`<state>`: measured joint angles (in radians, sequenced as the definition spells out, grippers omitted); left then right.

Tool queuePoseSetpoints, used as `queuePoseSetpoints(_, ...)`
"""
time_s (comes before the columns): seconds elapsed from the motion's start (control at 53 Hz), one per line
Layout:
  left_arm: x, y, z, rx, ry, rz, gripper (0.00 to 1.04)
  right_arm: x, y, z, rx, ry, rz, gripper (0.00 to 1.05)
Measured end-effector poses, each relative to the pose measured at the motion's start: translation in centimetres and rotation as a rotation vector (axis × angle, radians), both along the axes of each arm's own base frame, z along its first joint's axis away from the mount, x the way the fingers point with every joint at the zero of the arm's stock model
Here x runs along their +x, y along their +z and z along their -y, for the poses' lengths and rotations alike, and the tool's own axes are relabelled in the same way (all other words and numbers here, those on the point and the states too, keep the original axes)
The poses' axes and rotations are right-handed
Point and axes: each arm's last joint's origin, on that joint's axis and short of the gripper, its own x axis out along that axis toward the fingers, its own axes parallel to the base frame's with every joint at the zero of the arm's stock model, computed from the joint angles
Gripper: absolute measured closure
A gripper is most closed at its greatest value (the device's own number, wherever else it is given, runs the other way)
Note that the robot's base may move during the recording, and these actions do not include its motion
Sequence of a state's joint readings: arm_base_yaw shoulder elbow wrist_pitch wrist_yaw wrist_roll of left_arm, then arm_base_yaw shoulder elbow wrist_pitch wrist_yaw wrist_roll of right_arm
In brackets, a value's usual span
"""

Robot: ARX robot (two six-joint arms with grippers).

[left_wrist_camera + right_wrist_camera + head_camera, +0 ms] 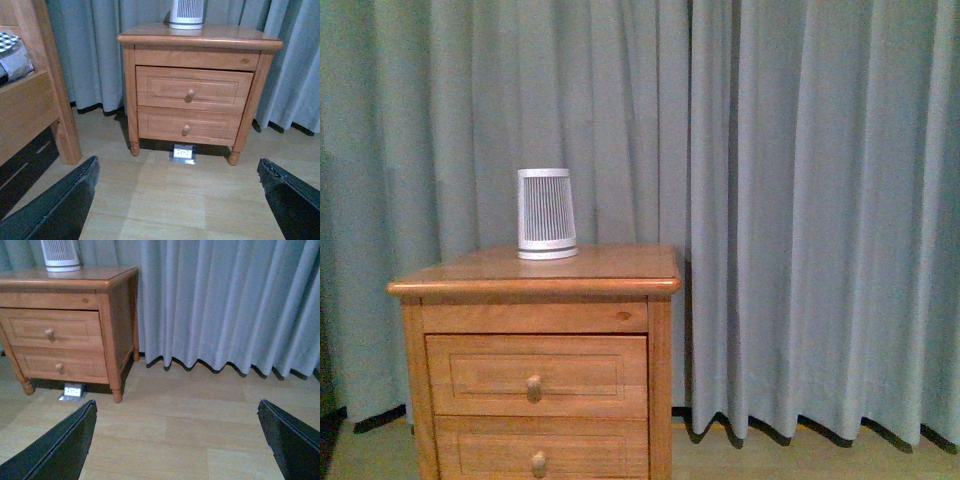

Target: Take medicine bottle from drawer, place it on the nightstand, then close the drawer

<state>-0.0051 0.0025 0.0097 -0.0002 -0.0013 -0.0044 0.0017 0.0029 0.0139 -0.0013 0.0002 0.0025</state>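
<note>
The honey-brown nightstand (530, 275) stands before grey curtains; it also shows in the left wrist view (200, 42) and the right wrist view (65, 282). Its upper drawer (535, 372) is shut, with a small round knob (533, 386); the drawer also shows from the left wrist (192, 89) and the right wrist (50, 329). The medicine bottle is hidden. My left gripper (177, 200) is open and empty, held high, well back from the nightstand. My right gripper (175, 440) is open and empty, off to the nightstand's right. Neither gripper shows in the front view.
A white-and-grey striped tapered device (546, 214) stands on the nightstand top. The lower drawer (187, 125) is shut. A wooden bed frame post (55, 85) stands left of the nightstand. A white floor socket (183, 152) lies under the cabinet. Grey curtains (800, 200) hang behind.
</note>
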Motion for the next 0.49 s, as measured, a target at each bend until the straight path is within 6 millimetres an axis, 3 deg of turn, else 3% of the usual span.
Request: queuePoseSetpoints(0.491, 0.0, 0.0, 0.0, 0.0, -0.001, 0.0, 0.07, 0.0, 0.0, 0.0, 0.0, 0.0, 0.0, 0.07)
